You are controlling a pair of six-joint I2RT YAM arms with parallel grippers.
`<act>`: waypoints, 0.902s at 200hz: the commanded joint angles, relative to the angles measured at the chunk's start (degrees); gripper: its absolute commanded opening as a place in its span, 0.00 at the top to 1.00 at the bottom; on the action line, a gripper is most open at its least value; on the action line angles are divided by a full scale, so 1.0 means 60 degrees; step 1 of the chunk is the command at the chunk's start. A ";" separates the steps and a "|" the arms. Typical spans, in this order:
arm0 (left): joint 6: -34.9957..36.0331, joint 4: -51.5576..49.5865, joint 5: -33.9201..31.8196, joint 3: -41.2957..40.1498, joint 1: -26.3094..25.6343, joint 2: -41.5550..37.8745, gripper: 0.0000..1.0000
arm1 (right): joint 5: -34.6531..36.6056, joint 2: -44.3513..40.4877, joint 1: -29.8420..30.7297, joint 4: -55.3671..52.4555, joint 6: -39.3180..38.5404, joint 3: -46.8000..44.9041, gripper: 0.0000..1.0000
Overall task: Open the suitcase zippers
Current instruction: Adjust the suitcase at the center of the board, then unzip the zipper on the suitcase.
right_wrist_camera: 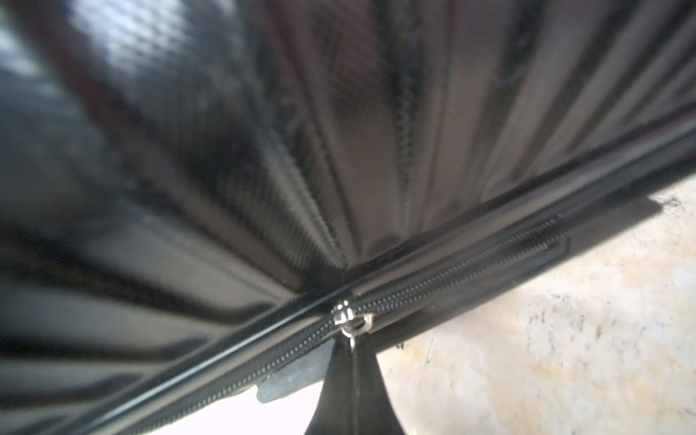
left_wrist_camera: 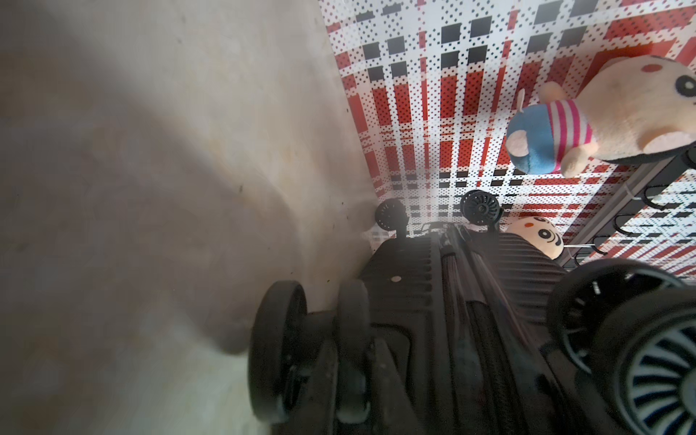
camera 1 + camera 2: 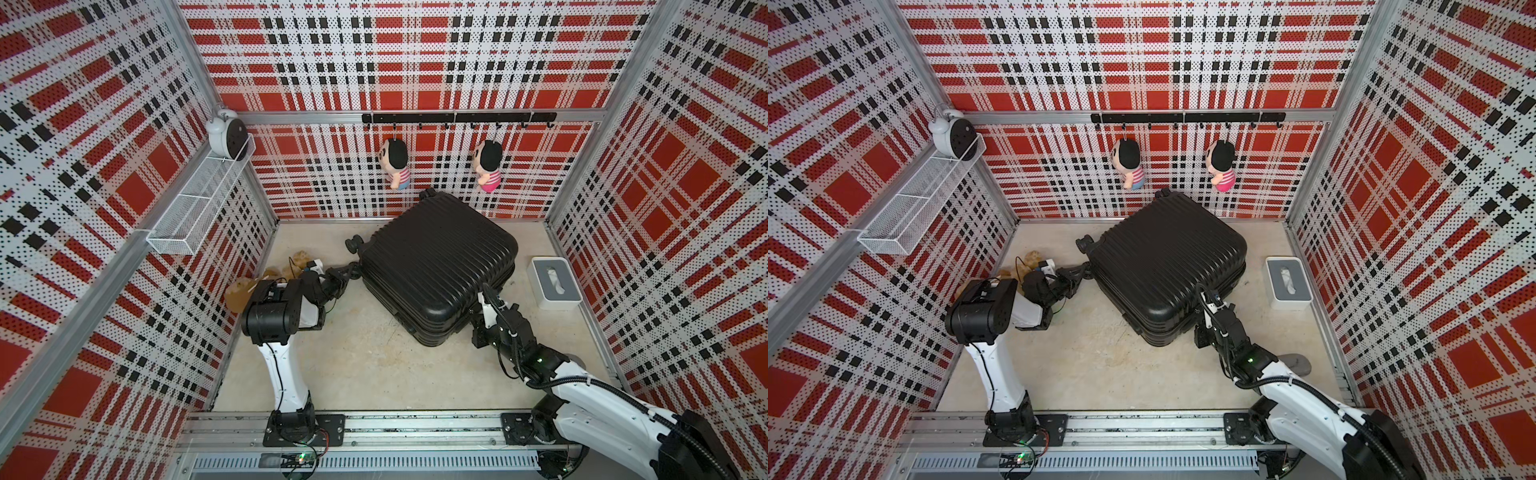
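Note:
The black ribbed suitcase (image 3: pixel 432 266) (image 3: pixel 1163 266) lies flat on the floor, turned at an angle, with its wheels toward the left and the back wall. At its near-left corner my left gripper (image 3: pixel 347 274) (image 2: pixel 354 350) is shut on one disc of a double wheel (image 2: pixel 352 301), a finger on each side of it. My right gripper (image 3: pixel 484 289) (image 1: pixel 352 361) sits at the case's near-right side, shut on the pull tab of the silver slider (image 1: pixel 346 316). The black zipper track (image 1: pixel 452 271) runs along the seam; its teeth look closed on one side of the slider and parted on the other.
A white tissue box (image 3: pixel 555 282) stands on the floor right of the case. Two plush dolls (image 3: pixel 397 164) (image 3: pixel 488 166) hang from a hook rail on the back wall. A wire basket (image 3: pixel 199 208) and an alarm clock (image 3: pixel 226 135) are on the left wall. Brown soft items (image 3: pixel 245 291) lie behind my left arm.

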 commanded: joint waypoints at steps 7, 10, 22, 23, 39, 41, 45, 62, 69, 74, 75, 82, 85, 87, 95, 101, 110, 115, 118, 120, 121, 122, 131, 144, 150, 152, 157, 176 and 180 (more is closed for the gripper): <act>0.0328 0.0390 0.0485 -0.0910 -0.0303 -0.0760 1.00 | -0.1120 0.0821 -0.0793 0.1085 -0.0620 0.0686 1.00; 0.0339 0.0397 0.0444 -0.0998 -0.0339 -0.0815 1.00 | -0.1207 0.0922 -0.0881 0.1101 -0.0663 0.0745 1.00; 0.0350 0.0432 0.0304 -0.1303 -0.0477 -0.0988 1.00 | -0.1553 0.1288 -0.1141 0.1307 -0.0791 0.0909 1.00; 0.0354 0.0436 0.0294 -0.1334 -0.0495 -0.0997 1.00 | -0.1577 0.1318 -0.1158 0.1322 -0.0800 0.0922 1.00; 0.0324 0.0541 0.0084 -0.1640 -0.0631 -0.1063 1.00 | -0.1893 0.1702 -0.1290 0.1404 -0.0955 0.1126 1.00; 0.0309 0.0582 0.0063 -0.1668 -0.0645 -0.1061 1.00 | -0.1934 0.1741 -0.1291 0.1387 -0.0988 0.1140 1.00; 0.0287 0.0651 0.0040 -0.1724 -0.0648 -0.1040 1.00 | -0.2015 0.1799 -0.1291 0.1340 -0.1019 0.1185 1.00; 0.0061 0.1092 0.0021 -0.1879 -0.0647 -0.0865 1.00 | -0.2341 0.1788 -0.1291 0.1249 -0.1073 0.1192 1.00; 0.0009 0.1202 0.0008 -0.1905 -0.0649 -0.0803 1.00 | -0.2435 0.1686 -0.1289 0.1175 -0.1058 0.1124 1.00; -0.0016 0.1257 -0.0007 -0.1934 -0.0647 -0.0771 1.00 | -0.2514 0.1581 -0.1291 0.1110 -0.1046 0.1065 1.00; -0.0027 0.1266 -0.0007 -0.1935 -0.0646 -0.0764 1.00 | -0.2526 0.1560 -0.1291 0.1106 -0.1045 0.1052 1.00; -0.0062 0.1334 -0.0020 -0.1972 -0.0645 -0.0740 1.00 | -0.2652 0.1387 -0.1291 0.1006 -0.1051 0.0940 1.00; -0.0072 0.1357 -0.0022 -0.1990 -0.0665 -0.0731 1.00 | -0.2719 0.1306 -0.1291 0.0937 -0.1057 0.0899 1.00; -0.0076 0.1368 -0.0022 -0.1993 -0.0661 -0.0722 1.00 | -0.2755 0.1247 -0.1291 0.0889 -0.1065 0.0864 1.00; -0.0084 0.1409 -0.0055 -0.2036 -0.0673 -0.0736 1.00 | -0.2876 0.1005 -0.1288 0.0730 -0.1073 0.0734 1.00; -0.0095 0.1428 -0.0074 -0.2066 -0.0681 -0.0731 1.00 | -0.2942 0.0828 -0.1278 0.0629 -0.1087 0.0637 1.00; -0.0092 0.1452 -0.0092 -0.2105 -0.0700 -0.0720 1.00 | -0.3042 0.0537 -0.1276 0.0407 -0.1098 0.0516 1.00; -0.0091 0.1459 -0.0096 -0.2110 -0.0703 -0.0715 1.00 | -0.3124 0.0375 -0.1268 0.0408 -0.1027 0.0439 1.00; -0.0091 0.1464 -0.0096 -0.2111 -0.0692 -0.0712 1.00 | -0.3166 0.0273 -0.1275 0.0471 -0.0992 0.0366 1.00; -0.0095 0.1472 -0.0096 -0.2130 -0.0690 -0.0709 1.00 | -0.3215 0.0219 -0.1276 0.0491 -0.0994 0.0317 1.00; -0.0089 0.1476 -0.0096 -0.2128 -0.0689 -0.0704 1.00 | -0.3235 0.0191 -0.1276 0.0489 -0.0997 0.0289 1.00; -0.0093 0.1478 -0.0096 -0.2127 -0.0696 -0.0694 1.00 | -0.3246 0.0155 -0.1276 0.0489 -0.0991 0.0268 1.00; -0.0117 0.1520 -0.0096 -0.2161 -0.0692 -0.0684 1.00 | -0.3342 -0.0049 -0.1239 0.0428 -0.0911 0.0196 1.00; -0.0116 0.1553 -0.0108 -0.2156 -0.0675 -0.0661 1.00 | -0.3476 -0.0159 -0.1246 0.0358 -0.0853 0.0129 1.00; -0.0114 0.1551 -0.0110 -0.2156 -0.0675 -0.0666 1.00 | -0.3562 -0.0173 -0.1226 0.0311 -0.0853 0.0129 1.00; -0.0112 0.1552 -0.0118 -0.2167 -0.0693 -0.0658 1.00 | -0.3585 -0.0174 -0.1212 0.0282 -0.0853 0.0140 1.00; -0.0134 0.1549 -0.0118 -0.2163 -0.0701 -0.0661 1.00 | -0.3618 -0.0164 -0.1158 0.0241 -0.0853 0.0137 1.00; -0.0143 0.1547 -0.0121 -0.2136 -0.0704 -0.0652 1.00 | -0.3543 -0.0314 -0.0838 0.0166 -0.0944 0.0079 1.00; -0.0150 0.1551 -0.0132 -0.2128 -0.0728 -0.0652 1.00 | -0.3515 -0.0387 -0.0758 0.0154 -0.0975 0.0061 1.00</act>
